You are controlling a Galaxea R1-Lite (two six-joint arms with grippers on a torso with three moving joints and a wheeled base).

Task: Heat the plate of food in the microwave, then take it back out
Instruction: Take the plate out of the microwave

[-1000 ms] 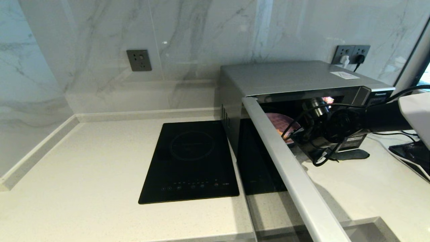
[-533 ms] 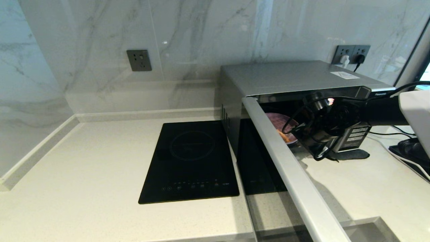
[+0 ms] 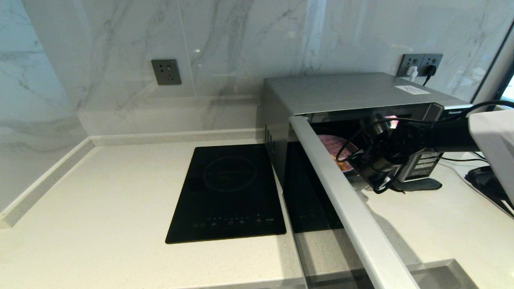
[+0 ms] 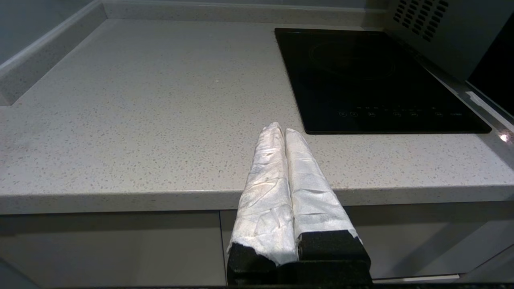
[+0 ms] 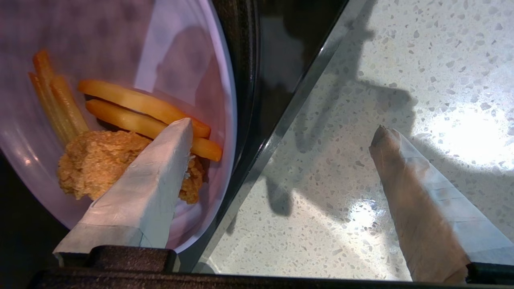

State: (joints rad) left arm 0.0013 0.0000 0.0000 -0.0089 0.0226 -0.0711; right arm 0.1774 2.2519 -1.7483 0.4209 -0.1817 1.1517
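The silver microwave (image 3: 353, 90) stands at the right of the counter, its door (image 3: 341, 192) swung wide open toward me. Inside sits the lilac plate of food (image 3: 333, 144), holding orange fry sticks and a brown crumbed piece (image 5: 96, 160). My right gripper (image 3: 359, 160) is at the oven's mouth and stands open (image 5: 283, 125). One taped finger (image 5: 152, 180) hangs over the plate (image 5: 192, 60), above the crumbed piece. The other finger (image 5: 417, 192) is over the speckled counter outside. My left gripper (image 4: 281, 128) is shut on nothing, parked at the counter's front edge.
A flat black induction hob (image 3: 229, 192) lies left of the microwave, seen too in the left wrist view (image 4: 373, 76). Cables and a black device (image 3: 490, 180) lie at the far right. A plugged wall socket (image 3: 419, 64) sits behind the oven.
My right arm has shifted a little to the left, toward the plate, with its fingers still wide apart. The plate and the door have not moved.
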